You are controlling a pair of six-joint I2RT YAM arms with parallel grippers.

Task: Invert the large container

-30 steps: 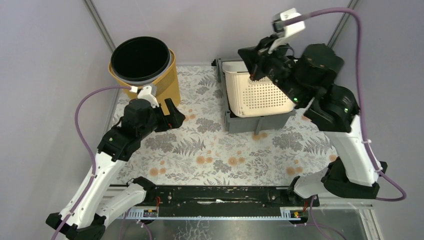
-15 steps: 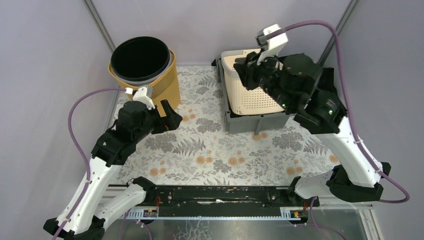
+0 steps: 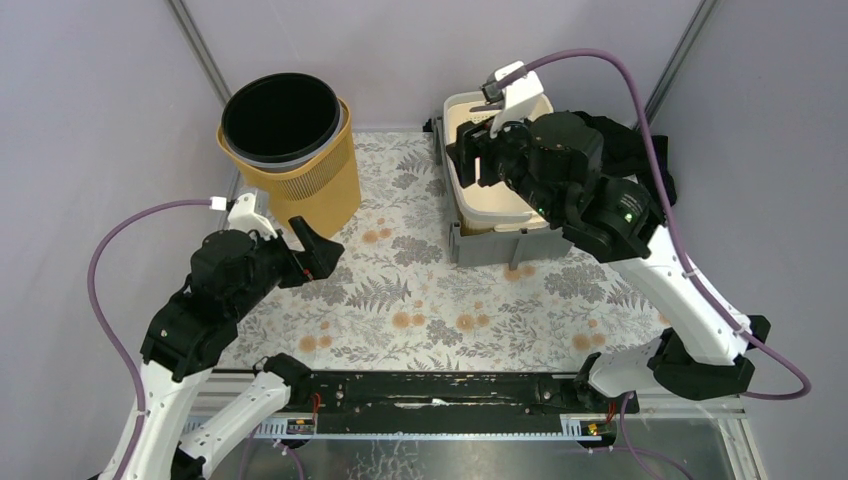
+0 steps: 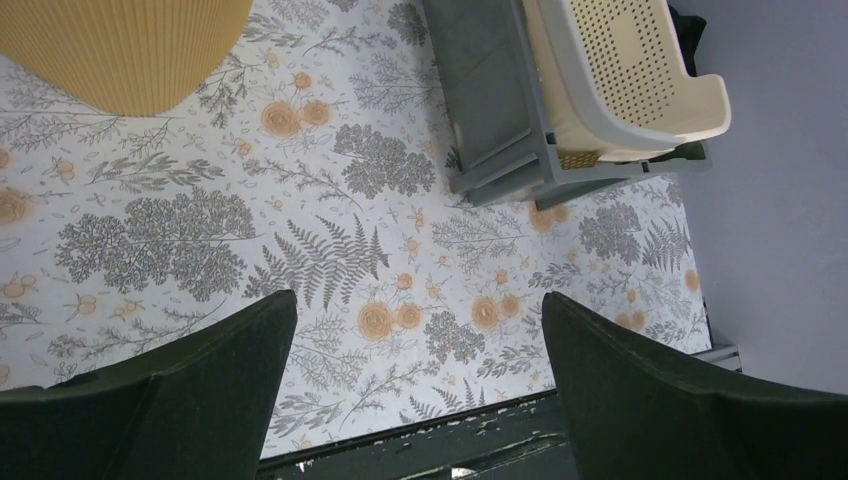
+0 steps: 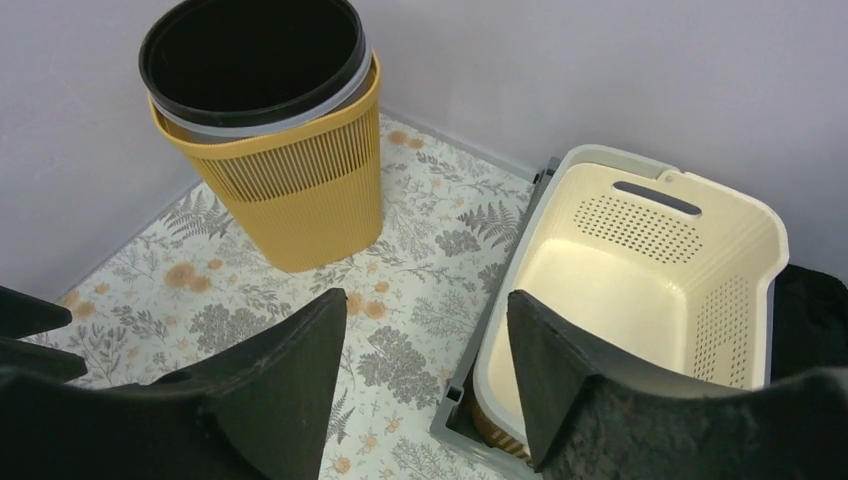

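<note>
Right wrist view shows the right pincer (image 5: 425, 310) released and empty above the cream basket (image 5: 640, 270), presumably the large container, seated mouth-up in the grey crate (image 3: 505, 246) at the bench's (image 3: 420, 300) far right, probably readying a rim grip, while the left pincer (image 4: 418, 305) hangs wide open, idle.

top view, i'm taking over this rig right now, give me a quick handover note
Left tool: open, empty, above the mat, apart from the yellow bin.
Right tool: open, empty, above the cream basket, not touching it.
Things: the yellow bin stands far left, mouth up, with a black liner inside. The cream basket sits mouth up in the grey crate, far right.
Done: nothing stands upside down.
Left: flip whichever of the two is meant as large and set it mouth down.
</note>
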